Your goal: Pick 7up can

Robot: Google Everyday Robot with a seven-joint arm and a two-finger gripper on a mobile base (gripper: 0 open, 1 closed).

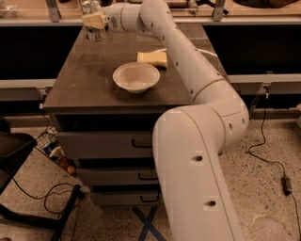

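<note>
Dark wood-grain worktop atop a grey cabinet of stacked drawers with dark handles. At the far left corner, the 7up can: upright, base off the surface, close to the far edge. Right at the can, the gripper, its cream-coloured part across the can's front at about mid-height; cannot tell whether clamped on the can or apart. Behind the gripper, the white arm, stretching diagonally from the near right corner over the right half of the worktop to the far left corner, its bulky lower segment in front of the cabinet's right side and hiding the near right corner. Near the middle of the worktop, a little toward the near edge, a white bowl, upright. Just beyond the bowl, toward the far right corner, a pale yellow block, lying flat, apart from the bowl and just beside the arm. Beyond the far edge, a light wooden ledge with metal brackets, and dark space below it on both sides. Underneath, a speckled floor. To the right, black cables running to a small dark adapter. To the left, more cable and a dark piece of furniture. Under the cabinet, blue crossed bars.
</note>
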